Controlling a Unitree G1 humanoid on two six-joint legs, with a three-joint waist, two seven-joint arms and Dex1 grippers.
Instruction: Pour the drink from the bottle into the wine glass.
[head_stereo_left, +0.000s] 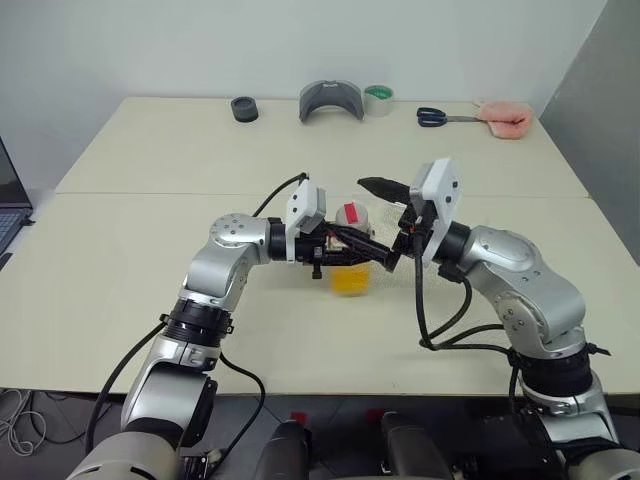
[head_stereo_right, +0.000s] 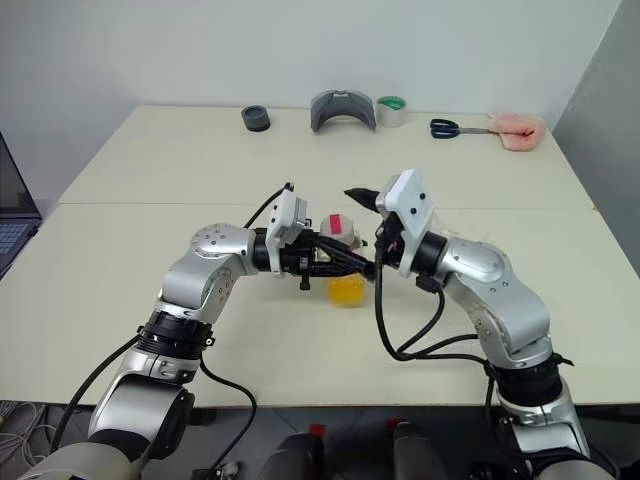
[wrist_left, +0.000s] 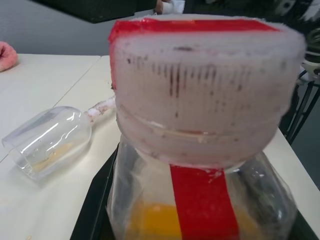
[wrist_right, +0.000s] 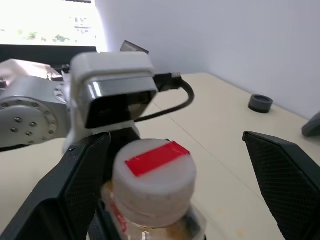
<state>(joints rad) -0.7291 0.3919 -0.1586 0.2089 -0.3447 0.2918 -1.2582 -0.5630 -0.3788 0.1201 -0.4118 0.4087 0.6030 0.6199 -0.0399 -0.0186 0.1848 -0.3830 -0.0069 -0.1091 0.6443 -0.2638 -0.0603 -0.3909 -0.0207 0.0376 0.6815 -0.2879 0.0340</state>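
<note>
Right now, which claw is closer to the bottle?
Left. The left claw is shut on the bottle, gripping it below the cap. The right claw stands open around the cap, fingers apart from it.

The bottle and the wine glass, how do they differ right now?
The bottle stands upright in the left gripper; the wine glass lies on its side on the table. The bottle holds orange drink; the wine glass looks nearly empty. The bottle is capped with a red-striped label; the wine glass is plain. Both are clear.
</note>
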